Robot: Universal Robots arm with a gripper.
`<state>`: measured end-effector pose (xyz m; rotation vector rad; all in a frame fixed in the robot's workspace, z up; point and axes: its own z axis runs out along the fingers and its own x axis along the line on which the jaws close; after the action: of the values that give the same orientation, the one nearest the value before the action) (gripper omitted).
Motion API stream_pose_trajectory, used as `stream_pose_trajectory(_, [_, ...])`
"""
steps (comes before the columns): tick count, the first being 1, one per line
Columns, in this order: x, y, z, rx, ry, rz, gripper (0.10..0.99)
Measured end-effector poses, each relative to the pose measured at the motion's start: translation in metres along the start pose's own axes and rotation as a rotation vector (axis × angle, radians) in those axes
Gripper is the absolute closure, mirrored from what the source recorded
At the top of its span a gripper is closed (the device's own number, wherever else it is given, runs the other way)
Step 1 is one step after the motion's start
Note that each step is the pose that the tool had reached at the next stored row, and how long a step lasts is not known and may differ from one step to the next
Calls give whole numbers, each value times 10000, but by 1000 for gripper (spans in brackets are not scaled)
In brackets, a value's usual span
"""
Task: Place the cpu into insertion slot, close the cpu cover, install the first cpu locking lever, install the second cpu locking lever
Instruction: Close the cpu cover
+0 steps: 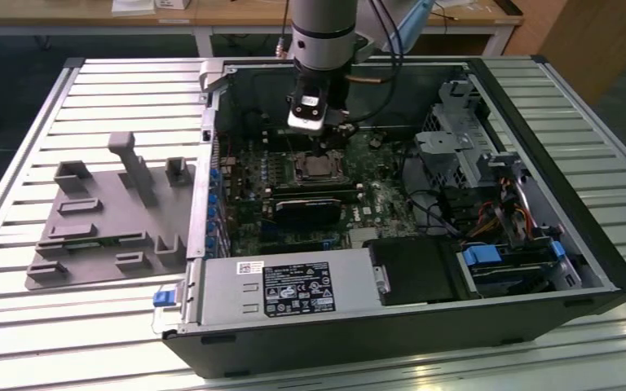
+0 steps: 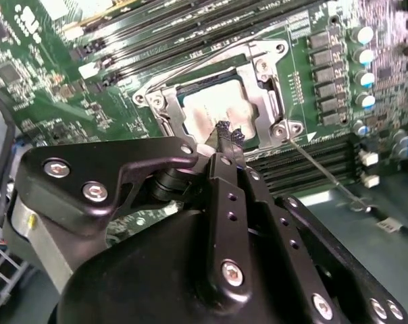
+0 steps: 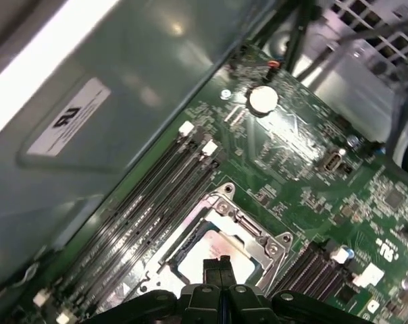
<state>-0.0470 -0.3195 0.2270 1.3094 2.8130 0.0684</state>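
The cpu [image 2: 207, 108], a dull silver square, lies in the insertion slot [image 2: 165, 121] on the green motherboard. The cpu cover [image 2: 263, 101], a silver frame with a window, lies down flat around it. One thin wire locking lever [image 2: 325, 177] sticks out from the socket's corner across the memory slots. A second thin lever [image 2: 211, 57] runs along the socket's other side. My gripper [image 2: 227, 133] is shut with nothing between its fingers, its tips just above the chip's edge. In the first wrist view the gripper [image 3: 217, 264] hangs over the cpu [image 3: 221, 244] and cover [image 3: 261, 236]. In the exterior view the gripper [image 1: 324, 132] hovers over the socket [image 1: 315, 167] inside the case.
The open computer case [image 1: 574, 269] lies on a slatted metal table. Long black memory slots [image 2: 312, 162] flank the socket. A black card [image 1: 307, 213], a power supply [image 1: 291, 289] and a drive cage with cables [image 1: 476, 163] crowd the case. A grey fixture [image 1: 107, 220] sits on the exterior view's left.
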Motion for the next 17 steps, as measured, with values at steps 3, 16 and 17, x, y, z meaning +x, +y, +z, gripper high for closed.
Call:
stream_pose_trajectory(3, [0, 0, 3, 15, 1, -511, 984])
stream_pose_trajectory(16, [5, -6, 16, 44, 26, -2179, 984])
stream_pose_trajectory(17, [5, -6, 17, 53, 21, -2294, 984])
